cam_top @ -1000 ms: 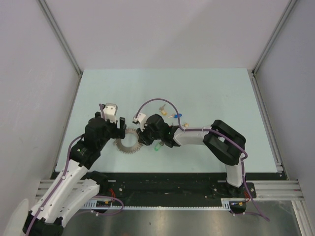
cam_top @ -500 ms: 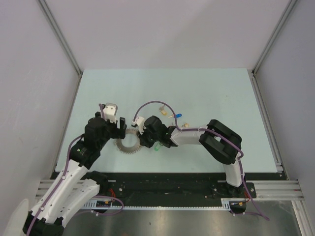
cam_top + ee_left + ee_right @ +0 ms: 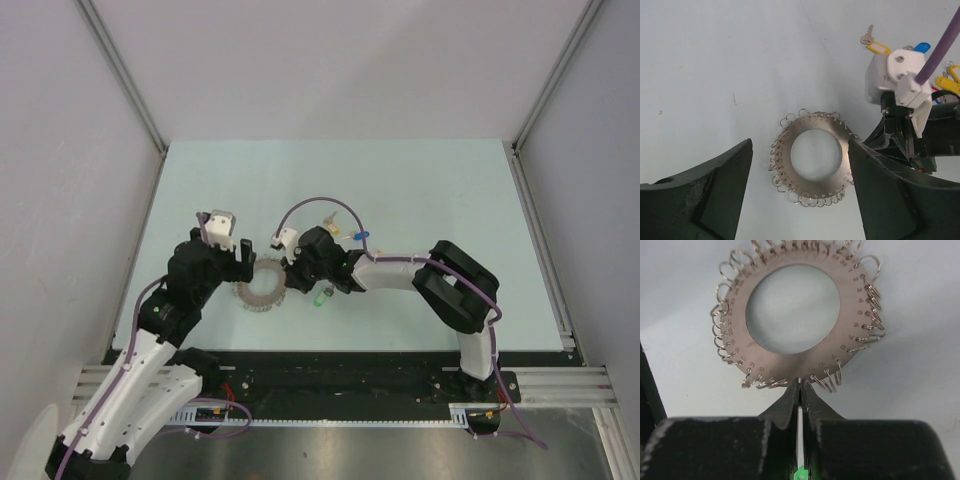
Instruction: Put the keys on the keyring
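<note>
The keyring (image 3: 256,292) is a flat silver disc with a wide hole and many small wire loops round its edge, lying on the table. In the right wrist view my right gripper (image 3: 800,383) is shut on the near edge of the keyring (image 3: 852,315), and a green tag lies below it. My left gripper (image 3: 800,145) is open above the keyring (image 3: 816,188), one finger on each side. The green tag (image 3: 320,298) also shows in the top view, on the near side of the right gripper (image 3: 290,280).
More keys lie behind the right wrist: a yellow-tagged one (image 3: 333,229) and a blue-tagged one (image 3: 362,236). They also show in the left wrist view as a yellow tag (image 3: 878,48) and a blue tag (image 3: 921,46). The table (image 3: 440,200) is pale green.
My right gripper has closed on the keyring's edge, hardly moving. My left gripper has moved slightly up over the ring.
</note>
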Controlling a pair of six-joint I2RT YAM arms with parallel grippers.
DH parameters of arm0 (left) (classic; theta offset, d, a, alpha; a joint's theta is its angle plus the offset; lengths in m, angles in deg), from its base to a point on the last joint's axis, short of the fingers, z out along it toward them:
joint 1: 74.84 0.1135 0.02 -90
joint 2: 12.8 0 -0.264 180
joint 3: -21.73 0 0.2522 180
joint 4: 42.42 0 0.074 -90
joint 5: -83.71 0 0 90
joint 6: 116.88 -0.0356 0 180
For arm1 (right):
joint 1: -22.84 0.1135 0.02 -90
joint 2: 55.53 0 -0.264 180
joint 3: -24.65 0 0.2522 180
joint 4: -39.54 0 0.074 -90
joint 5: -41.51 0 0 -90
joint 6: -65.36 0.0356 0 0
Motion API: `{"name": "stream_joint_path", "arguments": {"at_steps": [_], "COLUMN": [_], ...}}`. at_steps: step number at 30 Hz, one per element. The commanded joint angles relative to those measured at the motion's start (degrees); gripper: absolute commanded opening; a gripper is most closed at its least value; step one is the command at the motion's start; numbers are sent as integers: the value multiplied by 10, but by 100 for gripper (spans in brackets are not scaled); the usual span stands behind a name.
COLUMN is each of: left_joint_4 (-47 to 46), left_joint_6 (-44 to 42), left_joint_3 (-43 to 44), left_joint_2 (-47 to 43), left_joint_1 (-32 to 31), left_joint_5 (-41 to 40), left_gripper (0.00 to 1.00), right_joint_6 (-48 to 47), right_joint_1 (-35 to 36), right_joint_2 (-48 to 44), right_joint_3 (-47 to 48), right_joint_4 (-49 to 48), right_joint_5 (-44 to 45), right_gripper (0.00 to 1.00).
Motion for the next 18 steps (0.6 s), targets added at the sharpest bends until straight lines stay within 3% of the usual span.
{"name": "stream_joint_path", "arguments": {"at_steps": [1,7,18], "left_joint_4": [-19,-21,-26], "left_joint_6": [-5,-5,-9], "left_joint_3": [-1,-3,-6], "left_joint_2": [-17,-30,-47], "left_joint_1": [5,5,5], "left_joint_5": [8,7,16], "left_gripper": [82,82,81], "right_joint_6": [-19,-4,-10], "right_joint_1": [-6,-22,-25], "right_joint_2": [-43,-43,-91], "right_joint_3": [19,17,14], "right_joint_4": [-73,-152,-175], "right_joint_5": [-35,-72,-95], "right_gripper": [0,0,0]}}
